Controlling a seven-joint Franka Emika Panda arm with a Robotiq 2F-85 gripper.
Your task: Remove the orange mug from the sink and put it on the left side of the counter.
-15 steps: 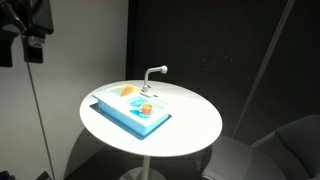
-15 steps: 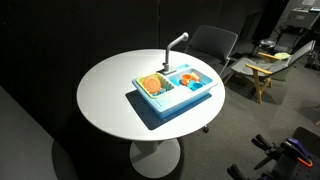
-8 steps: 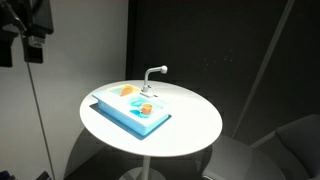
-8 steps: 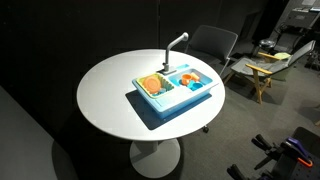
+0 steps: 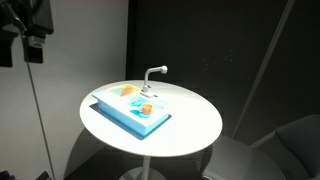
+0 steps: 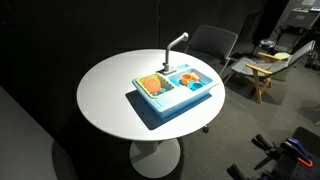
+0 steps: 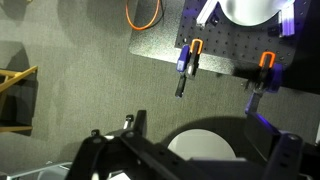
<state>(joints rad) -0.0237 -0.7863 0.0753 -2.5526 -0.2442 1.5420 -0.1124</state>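
Observation:
The blue counter (image 6: 160,103) with its light-blue sink (image 6: 197,86) and curved pale faucet (image 6: 178,41) lies on a round white table (image 6: 110,95). A tiny orange mug (image 6: 187,77) sits inside the sink in both exterior views, also the orange mug (image 5: 146,108). My gripper (image 7: 198,125) appears in the wrist view and at the top left of the first exterior view. It is open, its dark fingers are wide apart, and nothing is between them. It is high and far from the table, of which a white part (image 7: 205,145) shows between the fingers. The mug is out of the wrist view.
A larger, paler orange item (image 6: 152,85) lies on the counter beside the sink. A chair (image 6: 212,45) and an armchair with a wooden frame (image 6: 262,68) are behind the table. In the wrist view a pegboard (image 7: 225,45) with clamps at its edge lies flat above the floor.

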